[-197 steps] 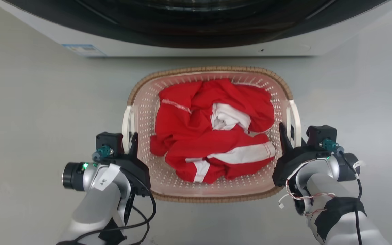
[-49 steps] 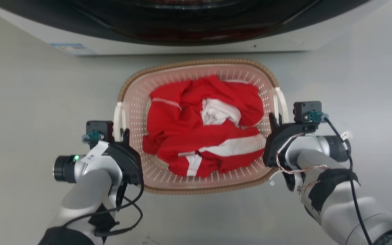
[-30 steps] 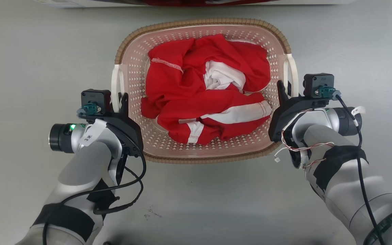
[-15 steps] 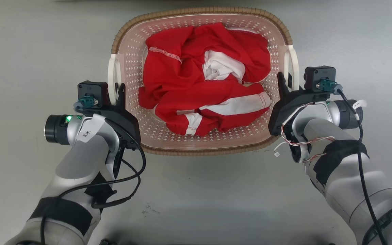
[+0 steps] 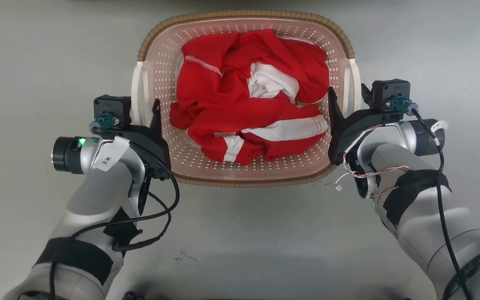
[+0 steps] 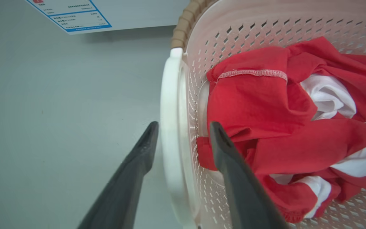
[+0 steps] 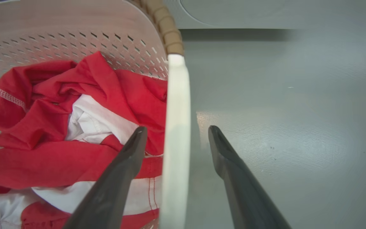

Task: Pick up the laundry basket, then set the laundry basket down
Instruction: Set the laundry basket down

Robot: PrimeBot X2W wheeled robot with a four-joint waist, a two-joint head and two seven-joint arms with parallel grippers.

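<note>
The laundry basket point(image 5: 244, 181) is found on the grey floor point(image 5: 240, 241) between both grippers, with a red-and-white garment point(image 5: 240, 121) inside. The left gripper point(image 6: 184, 124) is held apart astride the left white handle point(image 6: 169, 105) — one finger inside the wall, one outside. The right gripper point(image 7: 177, 128) is spread likewise over the right white handle point(image 7: 177, 95) — nothing is clamped.

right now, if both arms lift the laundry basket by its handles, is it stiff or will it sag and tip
The laundry basket is probably stiff: moulded perforated plastic with a woven-look rim. Likely light, since it holds just crumpled red and white clothing. That clothing lies roughly centred, so tipping seems unlikely, though the smooth white handles might slip.
</note>
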